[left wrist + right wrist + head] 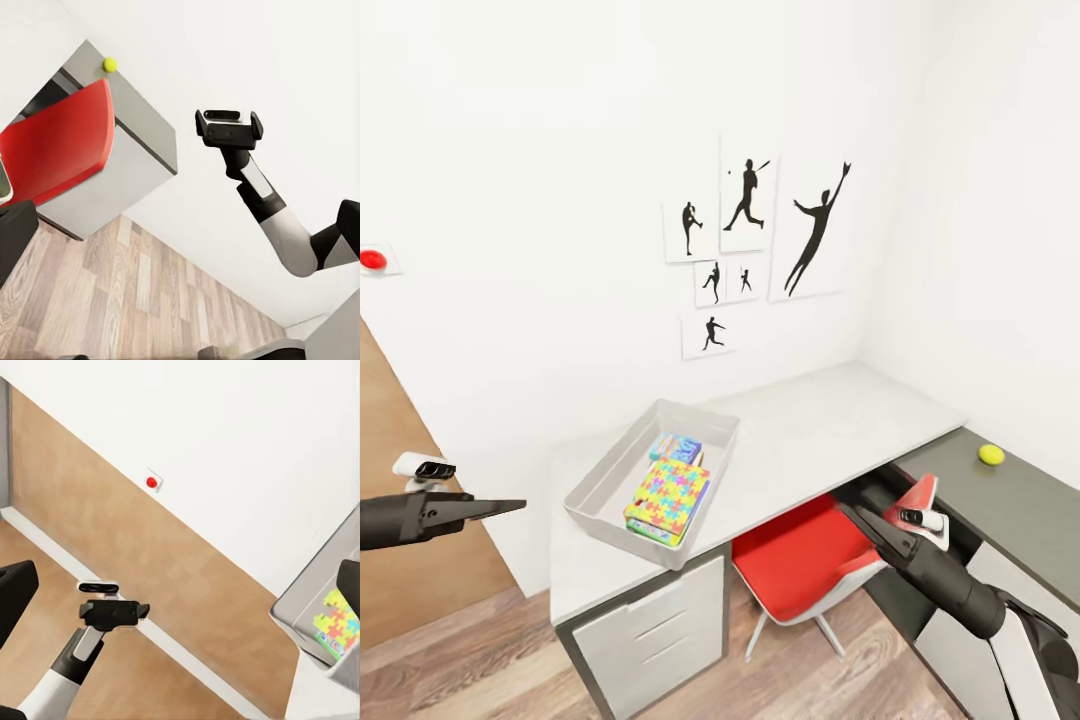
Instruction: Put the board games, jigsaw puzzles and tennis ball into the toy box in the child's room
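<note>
Both arms reach forward empty: left fingers (510, 506) wide open, right fingers (857, 515) likewise wide open over a red chair (800, 560). Between them, on the pale bench (830, 420), the grey toy box (610, 480) holds a bright jigsaw puzzle (668, 495) stacked on a box, with a small blue board game (676, 447) behind; its print is unreadable. Beyond the right fingers, the tennis ball (991, 454) sits on the dark section. Right wrist view adds a red wall button (152, 481).
</note>
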{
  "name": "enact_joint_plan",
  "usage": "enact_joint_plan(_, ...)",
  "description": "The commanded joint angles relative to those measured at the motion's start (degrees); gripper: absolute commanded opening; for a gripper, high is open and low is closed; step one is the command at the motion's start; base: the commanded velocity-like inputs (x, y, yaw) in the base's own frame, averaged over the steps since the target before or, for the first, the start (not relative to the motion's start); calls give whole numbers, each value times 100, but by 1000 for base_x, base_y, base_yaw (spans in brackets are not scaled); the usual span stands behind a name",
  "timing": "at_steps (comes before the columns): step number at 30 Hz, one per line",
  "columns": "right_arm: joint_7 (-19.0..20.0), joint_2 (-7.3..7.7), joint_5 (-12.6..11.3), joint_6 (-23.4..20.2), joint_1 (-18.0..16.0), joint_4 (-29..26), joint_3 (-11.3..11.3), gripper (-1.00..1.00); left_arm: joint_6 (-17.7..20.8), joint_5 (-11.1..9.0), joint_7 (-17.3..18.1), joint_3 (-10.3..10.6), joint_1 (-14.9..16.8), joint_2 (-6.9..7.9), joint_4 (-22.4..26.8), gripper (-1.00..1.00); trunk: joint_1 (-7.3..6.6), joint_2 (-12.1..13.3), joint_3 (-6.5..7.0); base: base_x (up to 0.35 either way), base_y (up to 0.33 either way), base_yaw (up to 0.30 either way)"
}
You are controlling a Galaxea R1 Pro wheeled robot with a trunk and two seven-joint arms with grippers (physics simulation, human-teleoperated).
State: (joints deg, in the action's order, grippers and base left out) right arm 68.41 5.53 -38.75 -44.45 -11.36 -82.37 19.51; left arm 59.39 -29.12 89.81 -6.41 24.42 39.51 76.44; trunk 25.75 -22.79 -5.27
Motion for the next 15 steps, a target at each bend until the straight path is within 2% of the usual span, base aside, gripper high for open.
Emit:
enact_joint_plan(1, 3, 0, -21, -37, -6, 1, 0, 100, 61, 0, 19, 0, 2, 4, 3, 100, 4, -13, -13, 0, 0, -277)
enact_joint_plan(15, 14, 0, -14, -22, -6, 21, 0, 100, 61, -6, 19, -8, -7, 5, 26, 100, 4, -13, -13, 0, 0, -278)
